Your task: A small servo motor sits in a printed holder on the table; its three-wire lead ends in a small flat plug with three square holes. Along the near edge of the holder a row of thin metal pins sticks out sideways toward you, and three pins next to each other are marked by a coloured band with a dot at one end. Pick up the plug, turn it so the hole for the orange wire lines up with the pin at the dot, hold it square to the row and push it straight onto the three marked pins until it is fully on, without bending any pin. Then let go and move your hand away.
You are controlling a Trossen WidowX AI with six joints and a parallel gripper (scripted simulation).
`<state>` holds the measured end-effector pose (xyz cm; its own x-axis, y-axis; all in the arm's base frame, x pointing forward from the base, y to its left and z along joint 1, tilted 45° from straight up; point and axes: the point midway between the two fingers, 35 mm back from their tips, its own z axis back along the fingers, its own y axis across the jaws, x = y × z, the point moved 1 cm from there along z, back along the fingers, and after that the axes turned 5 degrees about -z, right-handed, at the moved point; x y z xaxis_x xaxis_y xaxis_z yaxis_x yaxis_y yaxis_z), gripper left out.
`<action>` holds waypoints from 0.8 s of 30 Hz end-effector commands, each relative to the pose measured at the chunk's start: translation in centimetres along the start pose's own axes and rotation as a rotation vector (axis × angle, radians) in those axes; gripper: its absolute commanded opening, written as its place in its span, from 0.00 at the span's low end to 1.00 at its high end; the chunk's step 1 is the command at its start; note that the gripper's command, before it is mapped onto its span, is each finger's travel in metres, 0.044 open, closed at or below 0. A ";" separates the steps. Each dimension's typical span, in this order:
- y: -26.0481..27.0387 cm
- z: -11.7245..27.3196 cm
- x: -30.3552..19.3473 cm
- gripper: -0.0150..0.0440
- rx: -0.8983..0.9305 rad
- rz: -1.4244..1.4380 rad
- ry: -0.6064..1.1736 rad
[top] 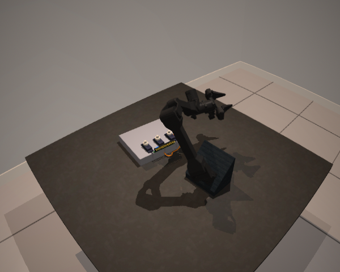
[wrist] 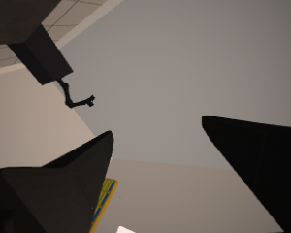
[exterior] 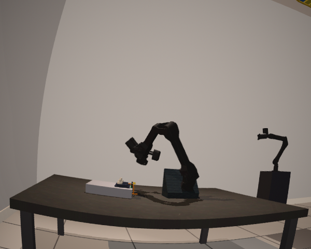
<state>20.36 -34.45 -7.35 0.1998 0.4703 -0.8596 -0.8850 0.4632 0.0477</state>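
The plug is escaping my view; I'm expecting a light, stiff body on limp orange wire (top: 168, 154) (exterior: 133, 189), planning a side pinch, my tool (top: 228, 100) (exterior: 149, 158) (wrist: 156, 128) hanging released

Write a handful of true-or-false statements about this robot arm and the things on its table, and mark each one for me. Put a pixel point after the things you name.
1. The gripper (top: 228, 100) (wrist: 156, 128) is open. True.
2. The gripper is squeezing one of the servo motors. False: nothing is between its fingers.
3. Three servo motors with pale tops sit on the pale holder (top: 137, 133) (exterior: 107, 189). True.
4. The orange lead (top: 169, 154) (exterior: 133, 189) lies on the far side of the holder from the arm's base. False: it is on the side facing the base.
5. A second arm (exterior: 280, 151) (wrist: 67, 92) stands on a dark pedestal away from the table. True.
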 end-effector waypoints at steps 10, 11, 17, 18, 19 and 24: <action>-1.5 2.2 -0.9 0.49 -0.081 -0.135 -0.031; -1.8 2.7 -1.1 0.45 -0.096 -0.160 -0.037; -3.3 5.3 -2.1 0.45 -0.186 -0.307 -0.087; -3.4 5.8 -2.3 0.45 -0.201 -0.324 -0.095; -3.6 6.2 -2.5 0.45 -0.214 -0.346 -0.104; -4.7 8.6 -3.3 0.45 -0.285 -0.463 -0.155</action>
<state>26.51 -32.24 -1.58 0.5790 0.3868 -0.7178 -0.7992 0.4434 -0.4057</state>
